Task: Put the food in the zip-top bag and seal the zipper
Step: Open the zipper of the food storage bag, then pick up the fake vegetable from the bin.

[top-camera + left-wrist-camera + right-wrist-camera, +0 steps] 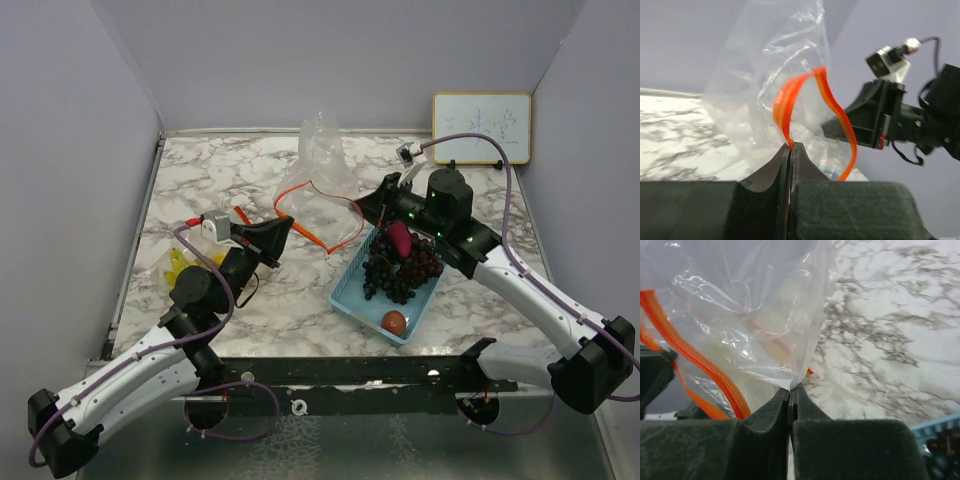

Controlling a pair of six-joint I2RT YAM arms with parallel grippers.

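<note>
A clear zip-top bag [322, 165] with an orange zipper rim [312, 212] is held up at the table's middle, its mouth open. My left gripper [284, 228] is shut on the orange rim [786, 112] at the mouth's left end. My right gripper [362, 205] is shut on the clear film [765, 315] near the mouth's right side. Dark purple grapes [400, 268], a magenta oblong piece [399, 238] and a small red fruit [394, 321] lie in a light blue basket [348, 292]. Yellow bananas [188, 265] lie at the left, partly hidden by my left arm.
A small whiteboard [481, 127] leans on the back wall at the right. The basket sits right under my right arm. Purple walls close the marble table [230, 175] on three sides.
</note>
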